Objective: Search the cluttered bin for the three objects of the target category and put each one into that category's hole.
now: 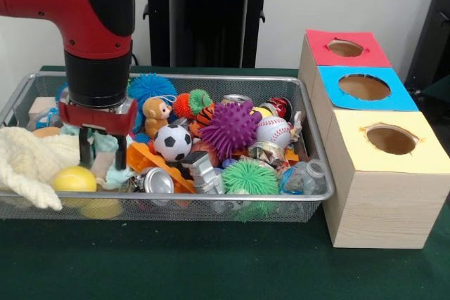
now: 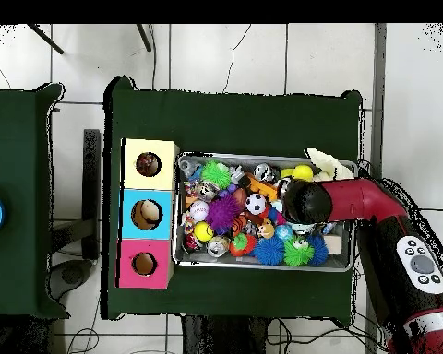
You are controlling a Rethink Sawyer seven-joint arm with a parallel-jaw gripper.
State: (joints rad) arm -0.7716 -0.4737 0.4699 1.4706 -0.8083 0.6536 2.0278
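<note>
At bin's cloth end: end effector [image 1: 103, 151] is down among the clutter, its 2 fingers apart w/ nothing between them; empty, no grip.
Bin: wire mesh bin [image 1: 211, 205] on green table [image 1: 176, 265], packed full.
Holes: wooden box [image 1: 380, 209] stands just beside bin, 3 holes on top – red hole [image 1: 345, 48], blue hole [image 1: 364, 87], yellow hole [image 1: 391, 139].
Progress (judgement): target category isn't shown by anything here, so can't name the 3 objs. Overhead view shows something pale inside blue hole and dark bits in the other 2; can't tell if these are dropped items or just the box's inside. Nothing is in the end effector, so at least 1 pick + drop is left, prob. more.
Count, balls: soccer ball [image 1: 172, 142] x1, baseball [image 1: 273, 131] x1, yellow ball [image 1: 74, 179] x2 clear, one by the baseball, w/ a 3rd yellow one seen through the mesh below the other.
Count, spiky balls: purple [image 1: 228, 128] x1, green [image 1: 250, 177] x2, blue [image 1: 151, 89] x2, plus a small orange/green pair [image 1: 191, 103].
Count, other: teddy bear [image 1: 156, 116] x1, cream cloth [image 1: 28, 163] x1, shiny cans approx 3 – silver can [image 1: 156, 180] is the clearest. Rest is too buried to count.
Task objs' place: wherever they are, still somewhere in bin, well apart from holes.
</note>
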